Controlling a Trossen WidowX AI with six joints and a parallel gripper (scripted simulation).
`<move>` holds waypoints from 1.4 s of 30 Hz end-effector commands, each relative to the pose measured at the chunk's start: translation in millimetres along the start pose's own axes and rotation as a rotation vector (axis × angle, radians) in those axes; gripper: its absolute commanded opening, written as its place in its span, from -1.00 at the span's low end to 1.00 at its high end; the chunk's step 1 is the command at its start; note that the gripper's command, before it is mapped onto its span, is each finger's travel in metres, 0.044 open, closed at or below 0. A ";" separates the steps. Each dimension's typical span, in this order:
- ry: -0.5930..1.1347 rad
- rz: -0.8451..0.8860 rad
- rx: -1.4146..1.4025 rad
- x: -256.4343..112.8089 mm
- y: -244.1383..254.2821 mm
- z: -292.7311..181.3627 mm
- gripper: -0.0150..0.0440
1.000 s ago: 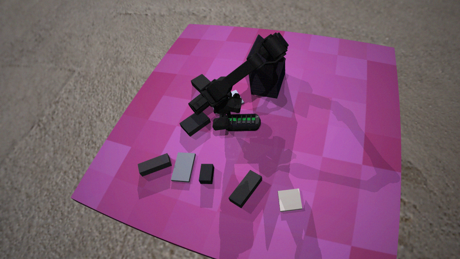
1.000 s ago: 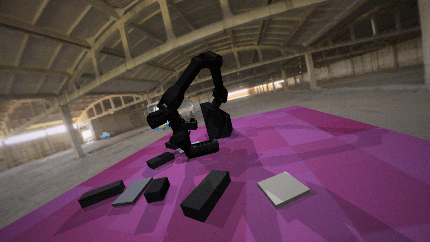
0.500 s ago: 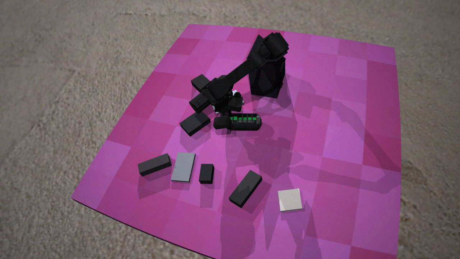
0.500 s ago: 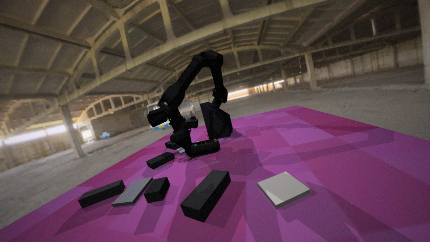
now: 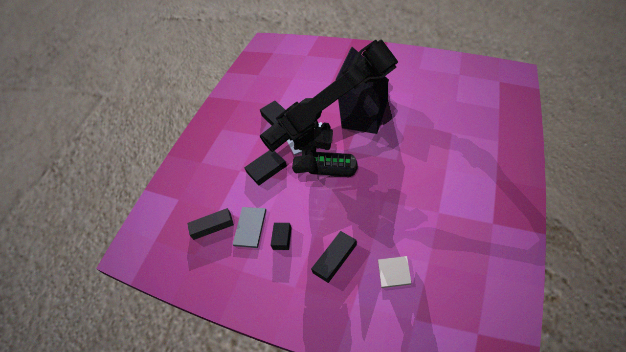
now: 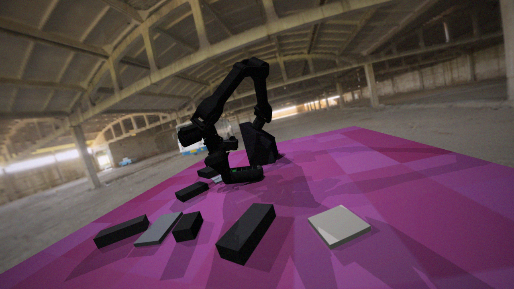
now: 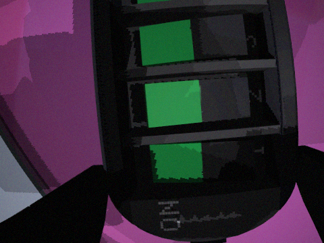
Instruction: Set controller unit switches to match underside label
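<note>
Old warehouse / industrial bldg [image 6: 229,39] — concrete posts [image 6: 85,158], arched roof beams [image 6: 215,50], bare flr [image 5: 65,131] [image 6: 413,118].

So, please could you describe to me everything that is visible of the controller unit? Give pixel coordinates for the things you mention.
The dark grey controller unit [image 5: 337,171] [image 6: 247,176] [image 7: 216,206] is long, round-ended and plastic-looking. Its green-and-dark rocker switches [image 5: 334,160] [image 6: 234,170] [image 7: 173,102] face up, separated by bars; ON is printed beside switch 1. The fingers [image 5: 302,163] [image 6: 222,168] grip that end from both sides. Its underside is hidden.

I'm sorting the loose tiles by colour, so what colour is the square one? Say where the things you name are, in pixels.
Off-white [image 5: 395,272] [image 6: 339,225]; the exterior view shows it best.
</note>
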State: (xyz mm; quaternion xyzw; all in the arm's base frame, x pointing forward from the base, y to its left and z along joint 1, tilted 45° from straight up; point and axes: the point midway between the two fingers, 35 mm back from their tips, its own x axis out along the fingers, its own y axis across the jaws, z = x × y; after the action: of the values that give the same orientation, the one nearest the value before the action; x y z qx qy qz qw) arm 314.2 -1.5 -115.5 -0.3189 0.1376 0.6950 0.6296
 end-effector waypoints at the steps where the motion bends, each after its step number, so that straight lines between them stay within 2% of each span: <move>1: 0.011 -0.006 0.004 -4.7 -0.7 1.6 0.65; 42: 0.097 -0.005 0.005 -28.1 -0.6 26.0 0.65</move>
State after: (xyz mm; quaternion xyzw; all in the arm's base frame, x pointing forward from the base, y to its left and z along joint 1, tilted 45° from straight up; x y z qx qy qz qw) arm 307.4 -7.4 -82.0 -0.3482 0.1665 0.6798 0.6237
